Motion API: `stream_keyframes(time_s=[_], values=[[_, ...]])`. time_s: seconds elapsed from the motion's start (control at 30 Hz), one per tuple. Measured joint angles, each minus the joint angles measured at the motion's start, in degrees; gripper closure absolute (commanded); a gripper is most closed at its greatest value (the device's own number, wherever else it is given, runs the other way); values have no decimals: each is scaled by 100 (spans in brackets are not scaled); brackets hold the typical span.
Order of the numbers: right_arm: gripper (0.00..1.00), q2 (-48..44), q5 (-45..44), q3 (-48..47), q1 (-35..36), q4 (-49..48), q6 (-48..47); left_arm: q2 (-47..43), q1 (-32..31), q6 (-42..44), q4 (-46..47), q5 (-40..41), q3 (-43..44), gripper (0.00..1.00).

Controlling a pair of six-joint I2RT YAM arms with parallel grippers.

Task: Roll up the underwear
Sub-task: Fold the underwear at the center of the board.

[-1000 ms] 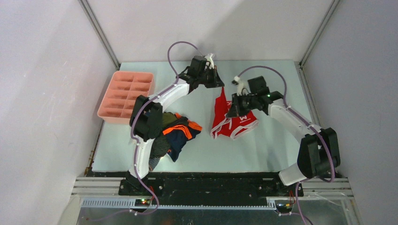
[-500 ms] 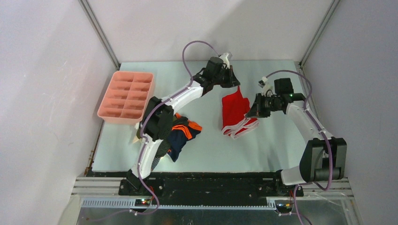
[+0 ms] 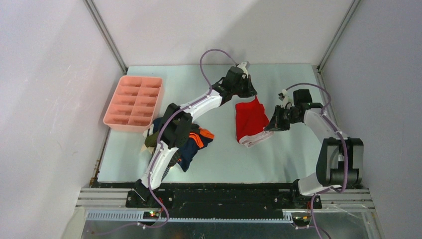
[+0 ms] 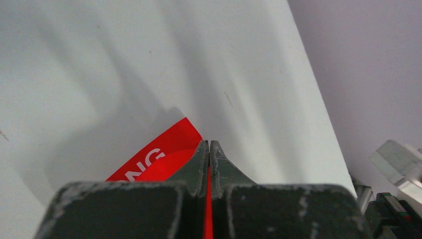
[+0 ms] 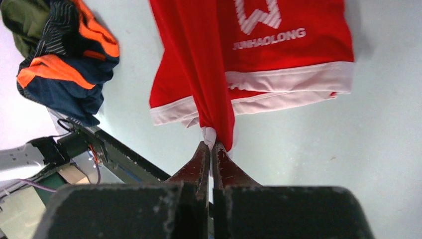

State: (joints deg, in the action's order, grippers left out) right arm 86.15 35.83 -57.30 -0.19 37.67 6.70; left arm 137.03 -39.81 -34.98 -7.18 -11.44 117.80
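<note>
A red brief with white trim (image 3: 250, 121) hangs stretched between my two grippers over the table's right half. My left gripper (image 3: 249, 95) is shut on its far corner; the red band shows beside the jaws in the left wrist view (image 4: 164, 160). My right gripper (image 3: 272, 125) is shut on its right edge; in the right wrist view the red cloth (image 5: 278, 45) hangs from the shut tips (image 5: 209, 145). The other briefs, navy with orange, olive and dark grey striped, lie in a pile (image 3: 188, 143) at the left centre, also seen in the right wrist view (image 5: 64, 64).
A pink compartment tray (image 3: 133, 103) stands at the table's left edge. Grey walls close the back and sides. The left arm reaches across above the pile.
Both grippers moved right with the red brief. The left gripper came slightly nearer; the right moved nearer and outward. The brief hangs narrower and smoother than before.
</note>
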Motion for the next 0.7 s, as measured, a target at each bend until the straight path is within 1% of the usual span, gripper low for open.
stream_keyframes(time_s=[0.13,0.33,0.5,0.7], values=[[100,328,0,35,-129,-227,50,39,-26,48,-223,330,0,100],[100,496,-2,35,-149,-446,85,39,-24,105,-372,643,2,100],[100,608,-57,35,-164,-542,146,70,-26,140,-361,669,35,100],[100,682,-142,35,-289,-575,136,367,-83,98,-203,623,313,100]])
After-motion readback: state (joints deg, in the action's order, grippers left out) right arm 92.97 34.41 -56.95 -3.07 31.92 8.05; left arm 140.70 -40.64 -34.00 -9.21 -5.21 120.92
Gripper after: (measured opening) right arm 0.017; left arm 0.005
